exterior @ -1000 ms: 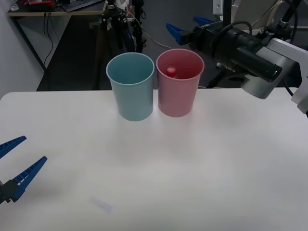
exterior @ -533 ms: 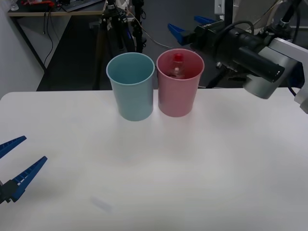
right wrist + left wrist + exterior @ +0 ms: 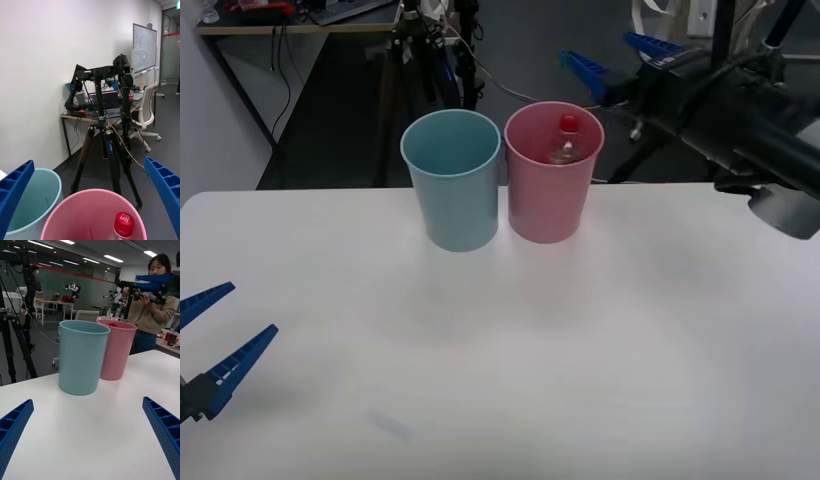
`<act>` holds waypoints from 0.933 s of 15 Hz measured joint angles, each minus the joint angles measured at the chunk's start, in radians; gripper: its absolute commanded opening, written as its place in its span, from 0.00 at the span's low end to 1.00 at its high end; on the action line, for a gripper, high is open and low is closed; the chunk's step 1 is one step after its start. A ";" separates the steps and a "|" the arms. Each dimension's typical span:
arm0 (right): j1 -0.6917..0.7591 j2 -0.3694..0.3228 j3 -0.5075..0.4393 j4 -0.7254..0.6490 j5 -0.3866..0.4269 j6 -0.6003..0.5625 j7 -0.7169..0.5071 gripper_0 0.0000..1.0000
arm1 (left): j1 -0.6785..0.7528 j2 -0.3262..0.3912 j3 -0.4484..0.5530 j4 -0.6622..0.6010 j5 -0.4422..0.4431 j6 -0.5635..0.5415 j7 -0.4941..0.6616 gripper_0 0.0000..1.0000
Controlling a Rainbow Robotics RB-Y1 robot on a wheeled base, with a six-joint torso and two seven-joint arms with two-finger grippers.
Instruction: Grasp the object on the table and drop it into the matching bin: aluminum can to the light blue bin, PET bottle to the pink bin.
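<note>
The PET bottle (image 3: 567,140) stands inside the pink bin (image 3: 552,195), its red cap (image 3: 123,224) just below the rim and near the far right wall. The light blue bin (image 3: 451,185) stands touching the pink bin's left side at the back of the white table (image 3: 580,350). My right gripper (image 3: 620,58) hangs open behind and to the right of the pink bin (image 3: 93,210), above rim height, holding nothing. My left gripper (image 3: 252,308) hovers open well above the table's front left corner, far from both bins (image 3: 83,356).
A black tripod (image 3: 107,150) stands on the floor right behind the bins. Desks and chairs fill the room beyond the table's far edge. The wide white tabletop (image 3: 93,427) stretches bare in front of the bins.
My right gripper has drawn back to the right, away from above the pink bin. The bottle has shifted inside the bin and now stands more upright toward its right wall. The left arm has not moved.
</note>
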State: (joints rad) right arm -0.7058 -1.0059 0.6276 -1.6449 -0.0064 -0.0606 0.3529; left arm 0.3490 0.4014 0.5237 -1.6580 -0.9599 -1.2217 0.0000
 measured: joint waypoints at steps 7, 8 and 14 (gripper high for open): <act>0.318 -0.092 -0.235 -0.255 0.063 -0.001 -0.014 1.00 | 0.000 0.000 0.000 0.000 0.000 0.000 0.000 1.00; 0.345 -0.097 -0.253 -0.274 0.076 -0.003 -0.021 1.00 | 0.000 0.000 0.000 0.000 0.000 0.000 0.000 1.00; 0.523 -0.095 -0.354 -0.354 0.151 -0.036 -0.103 1.00 | 0.000 0.000 0.000 0.000 0.000 0.000 0.000 1.00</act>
State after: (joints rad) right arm -0.1824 -1.1009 0.2731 -1.9990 0.1444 -0.0971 0.2497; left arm 0.3490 0.4014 0.5236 -1.6580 -0.9599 -1.2217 0.0000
